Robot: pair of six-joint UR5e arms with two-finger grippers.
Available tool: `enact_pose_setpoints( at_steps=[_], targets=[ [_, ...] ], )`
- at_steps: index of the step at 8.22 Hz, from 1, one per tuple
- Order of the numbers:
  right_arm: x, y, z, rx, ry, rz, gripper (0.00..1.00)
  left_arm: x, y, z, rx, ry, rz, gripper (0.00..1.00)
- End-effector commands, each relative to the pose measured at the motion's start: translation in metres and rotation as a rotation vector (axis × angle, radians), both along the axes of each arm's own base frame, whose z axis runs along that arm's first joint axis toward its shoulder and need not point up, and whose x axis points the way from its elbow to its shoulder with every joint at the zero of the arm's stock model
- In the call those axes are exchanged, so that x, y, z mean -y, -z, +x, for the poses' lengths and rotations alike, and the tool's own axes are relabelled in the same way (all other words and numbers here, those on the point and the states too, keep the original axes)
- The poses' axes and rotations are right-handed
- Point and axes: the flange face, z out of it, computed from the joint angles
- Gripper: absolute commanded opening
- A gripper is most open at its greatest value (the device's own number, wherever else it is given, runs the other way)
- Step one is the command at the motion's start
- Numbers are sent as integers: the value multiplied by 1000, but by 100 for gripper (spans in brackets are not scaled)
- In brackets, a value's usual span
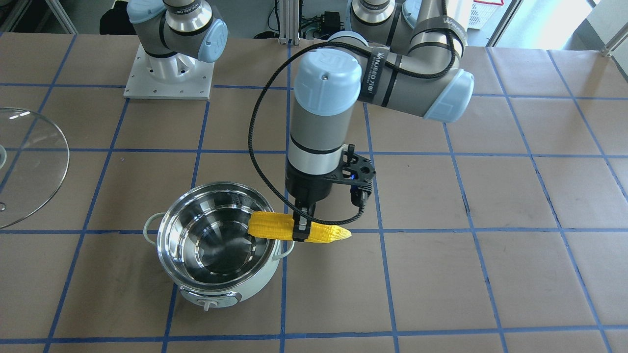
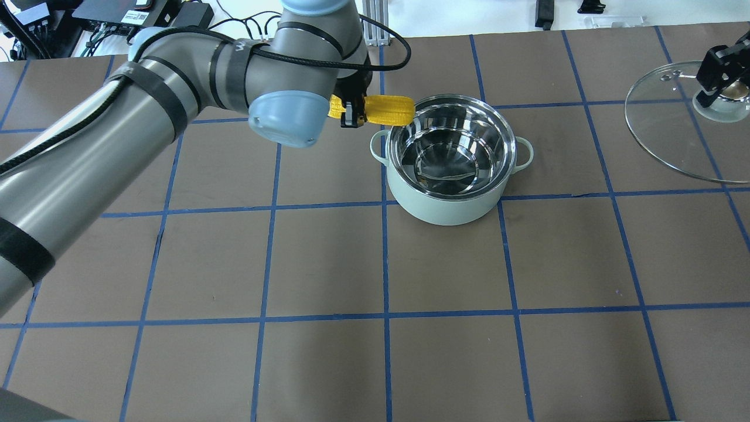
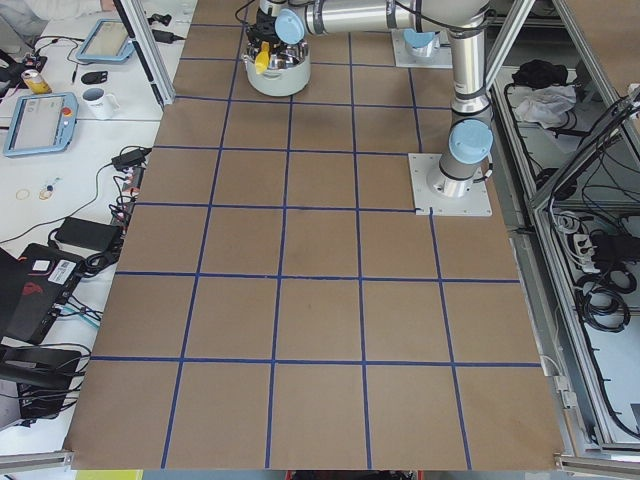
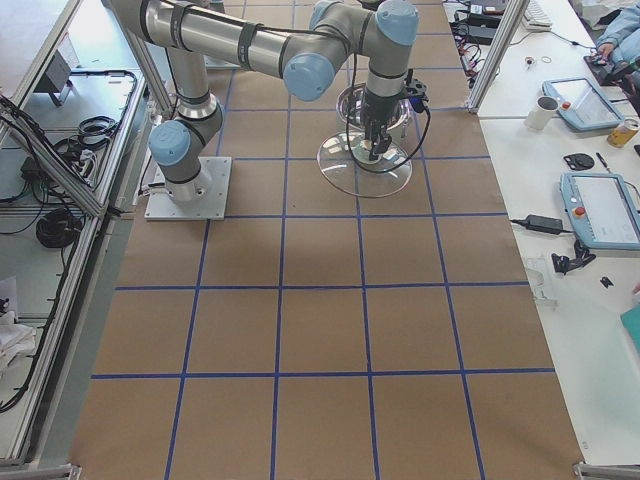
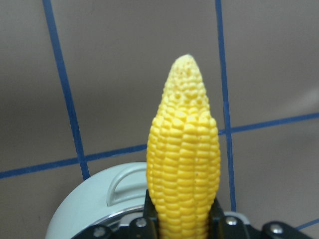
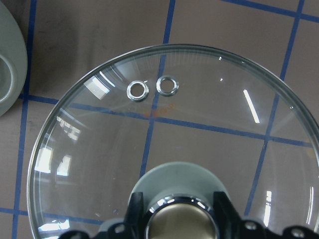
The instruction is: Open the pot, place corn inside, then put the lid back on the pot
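Observation:
The pale mint-green pot (image 1: pixel 223 282) (image 2: pixel 448 202) stands open, its steel bowl empty. My left gripper (image 1: pixel 302 234) (image 2: pixel 350 115) is shut on the yellow corn (image 1: pixel 274 227) (image 2: pixel 387 110) (image 5: pixel 183 164), held level above the table. The corn's blunt end reaches over the pot's rim and its pointed end sticks out away from the pot. The clear glass lid (image 2: pixel 674 138) (image 1: pixel 29 166) (image 6: pixel 164 144) is off the pot, held up over the table to the pot's right. My right gripper (image 2: pixel 719 82) (image 6: pixel 180 211) is shut on the lid's knob.
The table (image 2: pixel 328 264) is brown paper with a grid of blue tape lines. The right arm's base plate (image 1: pixel 169 73) sits at the robot side. The left arm's black cable (image 1: pixel 255 142) loops beside the pot. A side bench with tablets and mugs (image 4: pixel 585 110) lies beyond the table edge.

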Motion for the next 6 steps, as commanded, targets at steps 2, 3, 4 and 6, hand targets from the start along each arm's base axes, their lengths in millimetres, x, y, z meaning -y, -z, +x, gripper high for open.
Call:
enact_pose_setpoints(
  at_steps=[2,3,4,6],
  targets=[
    [0,1,-1,0,-4,3,32,-46,17,-88,-62,-43,-4,0],
    [0,1,-1,0,-4,3,32,-51,29,-98,-54,-29,11,0],
    [0,0,-1,-1,-4,0,32,-49,45,-105,-45,-24,27,0],
    [0,-3,-1,-10,-1,-8,30,-51,70,-125,-55,5,13,0]
  ],
)
